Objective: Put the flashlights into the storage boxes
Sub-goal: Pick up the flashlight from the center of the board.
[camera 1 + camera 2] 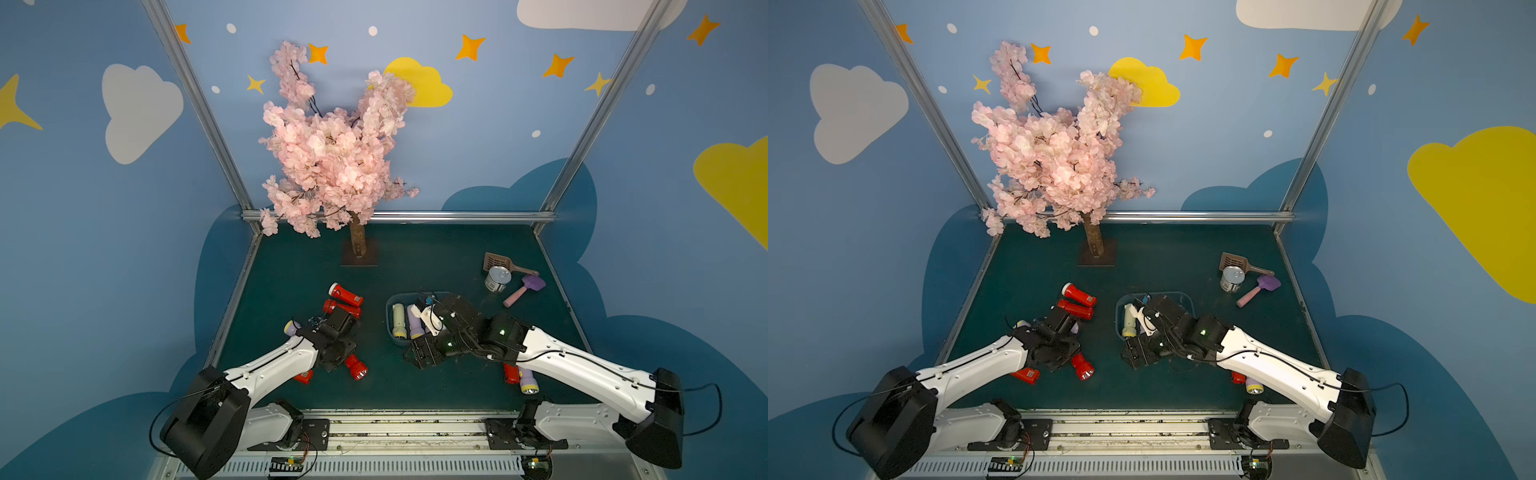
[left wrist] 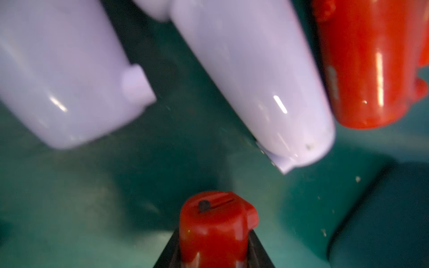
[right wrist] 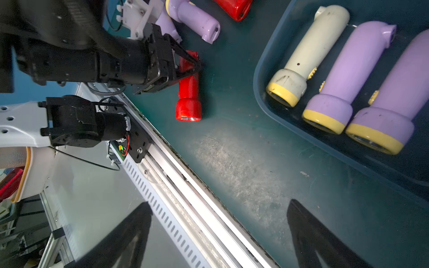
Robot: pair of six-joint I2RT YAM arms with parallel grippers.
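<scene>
My left gripper [image 1: 345,358] is shut on the tail of a red flashlight [image 3: 188,97], which lies on the green mat with its head toward the front rail; its tail [image 2: 216,229] sits between the jaws. Two lilac flashlights [image 2: 255,81] and another red one [image 2: 366,69] lie just beyond it. The blue-grey storage box [image 1: 390,316] holds a pale green flashlight [image 3: 308,53] and two lilac ones [image 3: 348,69]. My right gripper [image 3: 218,232] is open and empty beside the box's near end. More red flashlights [image 1: 347,295] lie behind the left arm.
A red flashlight [image 1: 512,373] and a lilac one [image 1: 528,380] lie partly under the right arm. A brown scoop [image 1: 498,262], silver can [image 1: 496,279] and pink-handled shovel [image 1: 524,290] stand at the back right. The blossom tree [image 1: 359,249] stands at the back.
</scene>
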